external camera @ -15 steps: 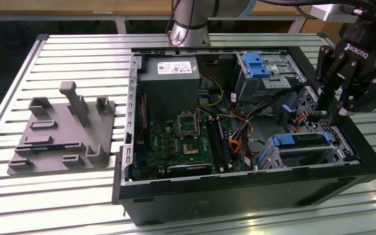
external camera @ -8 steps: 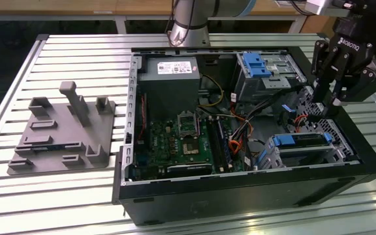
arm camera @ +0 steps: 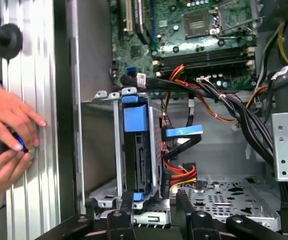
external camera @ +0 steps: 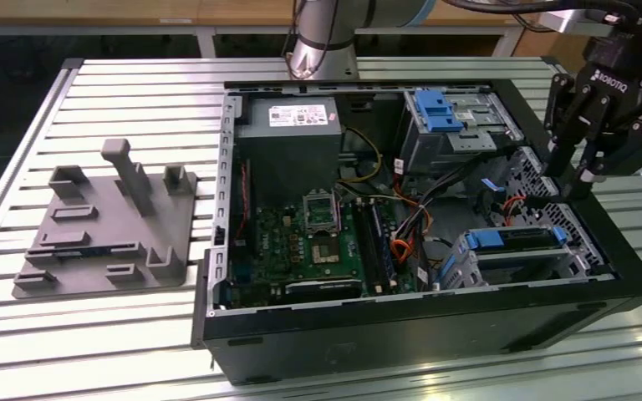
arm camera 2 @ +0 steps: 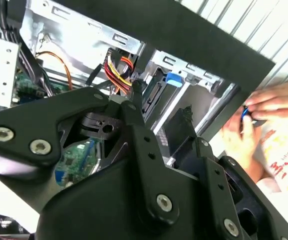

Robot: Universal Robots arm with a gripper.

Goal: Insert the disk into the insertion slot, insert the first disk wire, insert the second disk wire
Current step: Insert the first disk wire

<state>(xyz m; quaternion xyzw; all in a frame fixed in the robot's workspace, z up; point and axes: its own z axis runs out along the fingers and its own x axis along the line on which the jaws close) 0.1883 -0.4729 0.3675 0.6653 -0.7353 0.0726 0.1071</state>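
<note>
The disk (arm camera: 136,150), held in a bright blue frame, sits inside the insertion slot (arm camera: 115,150), a silver perforated cage by the case's side wall. In the exterior view the disk (external camera: 511,241) lies in the cage (external camera: 572,251) at the case's front right corner. My gripper (external camera: 575,185) is partly closed above the case's right rim, just behind the cage, most likely on something. In the first wrist view its black fingertips (arm camera: 126,200) straddle the cage's end. A blue flat wire connector (arm camera: 183,132) and a red, yellow and black wire bundle (arm camera: 183,175) lie loose beside the disk.
A person's hands (arm camera: 6,140) hold a small blue item on the slatted table (arm camera: 34,100) outside the case wall; a hand (arm camera 2: 256,120) is also in the second wrist view. A taller bay with a blue latch (external camera: 438,113) stands at the back. A grey fixture (external camera: 104,225) lies on the exterior view's left.
</note>
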